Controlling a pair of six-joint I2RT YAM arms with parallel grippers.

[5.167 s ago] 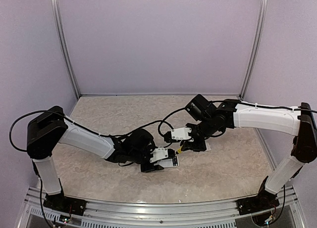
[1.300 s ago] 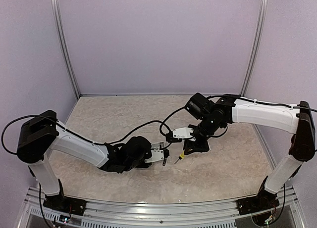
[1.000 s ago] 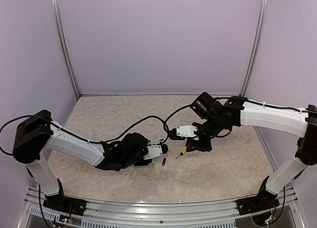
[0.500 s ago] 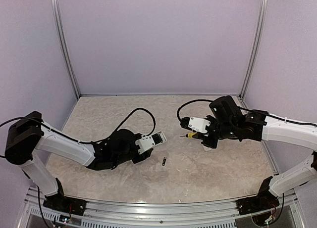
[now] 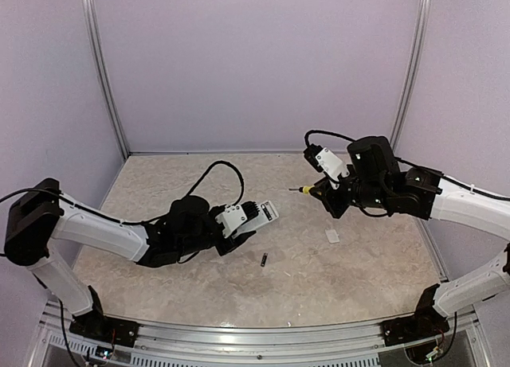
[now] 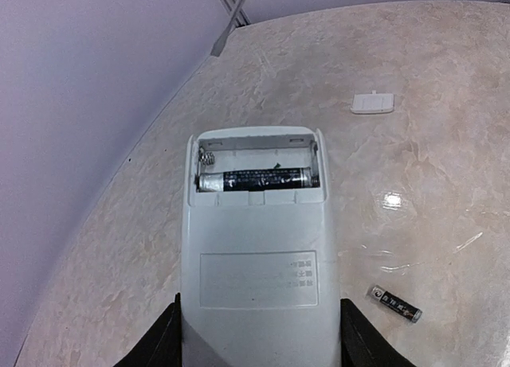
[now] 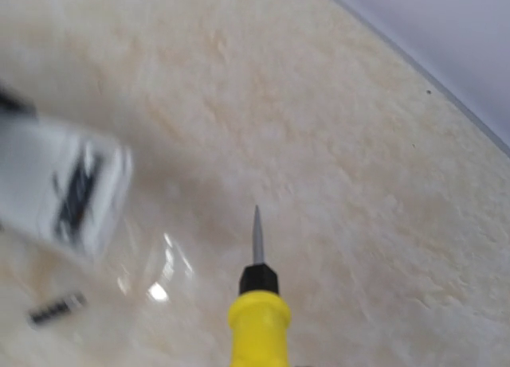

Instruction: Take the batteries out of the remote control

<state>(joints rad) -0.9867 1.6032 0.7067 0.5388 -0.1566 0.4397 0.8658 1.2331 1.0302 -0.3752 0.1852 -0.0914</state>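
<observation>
1. Reading the left gripper [image 6: 260, 341] first: it is closed on the remote control [image 6: 259, 247]. The jaws are spread only as wide as the slab, with one of the fingers [image 6: 163, 341] on each long edge at the near end, at the bottom of the left wrist view.
2. We see the remote's back face toward the wrist camera. It looks raised off the table [image 5: 358, 279], and the battery bay at its far end is uncovered.
3. The seated battery [image 6: 255, 178] lies crosswise in the near slot of the bay, dark with a metal end at the left. The slot behind it shows only what looks like a spring at its left.
4. The loose battery [image 6: 394, 302] lies on the table at the lower right of the left wrist view, apart from the remote. In the top view it sits at lower centre, just below the left gripper.
5. The white cover piece [image 6: 373, 103] lies flat at the upper right of the left wrist view, well apart from the remote and the loose battery.
6. The right gripper [image 5: 321, 194], right of centre in the top view, is clamped on the yellow-handled screwdriver [image 7: 257, 307].
7. We can't see its fingers in the right wrist view, only the handle and tip rising from the bottom edge.
8. The screwdriver tip points left in the top view, in the air, touching nothing and well apart from the remote.
9. The right wrist view is blurred, with the remote as a white shape at the left edge.
</observation>
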